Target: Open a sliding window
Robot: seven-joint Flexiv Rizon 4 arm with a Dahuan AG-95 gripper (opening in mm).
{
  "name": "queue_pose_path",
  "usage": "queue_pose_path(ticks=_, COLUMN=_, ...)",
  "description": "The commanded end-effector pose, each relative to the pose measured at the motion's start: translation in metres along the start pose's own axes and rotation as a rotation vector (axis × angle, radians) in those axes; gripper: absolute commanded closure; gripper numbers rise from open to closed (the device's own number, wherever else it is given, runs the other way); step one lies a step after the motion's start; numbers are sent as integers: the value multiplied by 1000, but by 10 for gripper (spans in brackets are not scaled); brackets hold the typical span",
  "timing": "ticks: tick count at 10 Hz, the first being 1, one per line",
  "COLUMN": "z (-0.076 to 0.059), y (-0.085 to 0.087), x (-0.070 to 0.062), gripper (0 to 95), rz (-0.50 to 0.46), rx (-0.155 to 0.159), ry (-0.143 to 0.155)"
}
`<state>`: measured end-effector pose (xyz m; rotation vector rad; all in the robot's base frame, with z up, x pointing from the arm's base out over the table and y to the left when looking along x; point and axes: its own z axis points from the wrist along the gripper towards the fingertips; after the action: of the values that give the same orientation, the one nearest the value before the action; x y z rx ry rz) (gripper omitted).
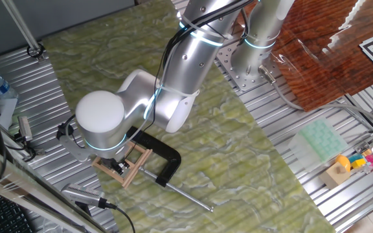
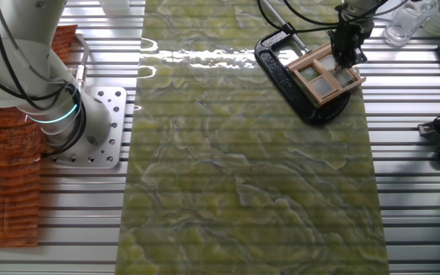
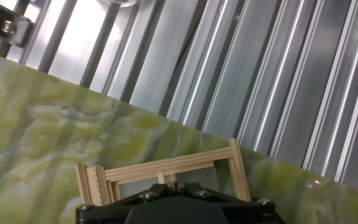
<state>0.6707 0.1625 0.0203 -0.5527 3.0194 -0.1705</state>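
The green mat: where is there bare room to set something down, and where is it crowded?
The green mat is bare from the arm's base plate side across to its far edge, everywhere below the black C-clamp. It is crowded at the corner where the gripper sits over the sliding window.

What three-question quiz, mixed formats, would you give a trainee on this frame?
1. True or false: the black C-clamp lies apart from the sliding window.
2. The tool is: A) over the window, B) beside the arm's base, C) off the mat.
3. What surface does the window sit on?

Key: 1 false, the clamp grips the frame. 2 A. 3 the green marbled mat.
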Motion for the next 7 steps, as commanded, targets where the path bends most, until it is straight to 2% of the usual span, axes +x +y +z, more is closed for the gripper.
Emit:
queue_pose_path(ticks=1, z=0, y=2, x=0, gripper=950, rz=3, rx=0, ry=-2)
queue_pose_path(ticks=7, z=0, y=6, x=1, gripper=950, rz=5, rx=-2, ry=-3)
